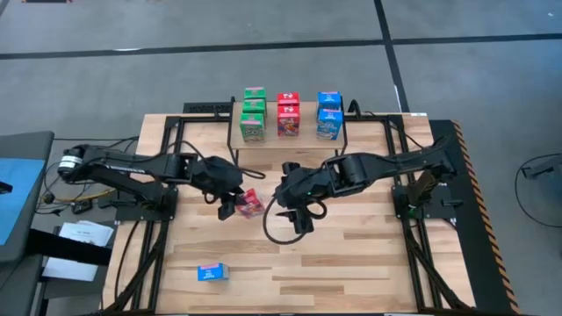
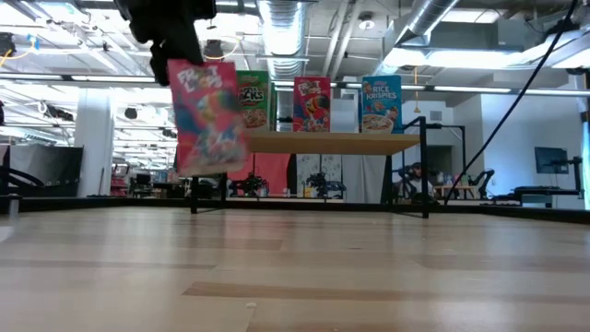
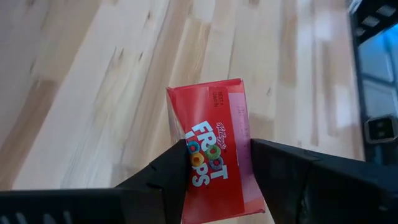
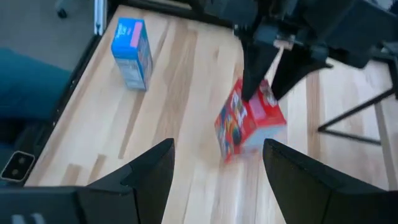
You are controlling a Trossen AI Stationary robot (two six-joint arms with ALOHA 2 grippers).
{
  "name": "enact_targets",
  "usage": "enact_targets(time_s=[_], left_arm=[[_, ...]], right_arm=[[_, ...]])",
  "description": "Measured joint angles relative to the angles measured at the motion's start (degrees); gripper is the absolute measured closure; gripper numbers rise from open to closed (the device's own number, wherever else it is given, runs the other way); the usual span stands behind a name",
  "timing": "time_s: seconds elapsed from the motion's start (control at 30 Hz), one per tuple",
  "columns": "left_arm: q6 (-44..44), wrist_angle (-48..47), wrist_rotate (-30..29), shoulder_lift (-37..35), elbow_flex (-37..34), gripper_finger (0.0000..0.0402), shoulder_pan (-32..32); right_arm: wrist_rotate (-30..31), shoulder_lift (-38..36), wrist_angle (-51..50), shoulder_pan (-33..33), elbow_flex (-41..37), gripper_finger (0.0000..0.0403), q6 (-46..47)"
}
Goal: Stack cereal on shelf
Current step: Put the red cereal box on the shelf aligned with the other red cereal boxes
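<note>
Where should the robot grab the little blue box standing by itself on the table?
Probably across its two long sides, coming straight down from above. The blue box stands upright on the tabletop with nothing near it, so its narrow width should fit between a pincer's fingers. The open right pincer is free; the left pincer already holds a red box.

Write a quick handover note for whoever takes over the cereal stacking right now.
Left gripper: shut on a red box, lifted off the table.
Right gripper: open, empty, mid-table beside the left one.
Shelf: green, red and blue stacks along it; their counts are hard to tell.
Left: place the held red box on the red stack, then fetch the blue box standing near the table's front edge.
</note>
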Motion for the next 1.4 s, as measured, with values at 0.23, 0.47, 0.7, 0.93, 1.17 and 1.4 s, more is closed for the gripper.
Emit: enact_targets(time_s=[0.23, 0.47, 0.7, 0.93, 1.17, 1.4], left_arm=[[0.10, -2.06, -1.65, 1.65, 0.00, 0.0251, -1.52], [0.29, -2.19, -4.88, 1.96, 0.00, 0.0251, -4.52], [0.08, -1.38, -5.89, 3.67, -0.02, 0.0251, -6.50], [0.32, 1.04, -6.02, 6.26, -0.02, 0.0251, -7.93], [1.72, 3.54, -6.03, 9.53, -0.02, 0.0251, -9.61], [1.07, 4.89, -6.14, 11.61, -0.04, 0.0251, -10.84]], right_arm=[[-0.02, 0.02, -2.91, 0.21, -0.97, 0.0132, 1.61], [-0.07, 0.02, -5.02, 1.69, -3.70, 0.0132, 4.23], [-0.04, 0.04, -2.66, 2.75, -9.12, 0.0132, 7.51], [0.83, 0.67, 5.64, 2.45, -14.47, 0.0132, 7.63], [2.76, 1.37, 10.23, 1.54, -15.23, 0.0132, 7.36], [2.84, 3.11, 11.41, 0.75, -15.34, 0.0132, 7.20]])
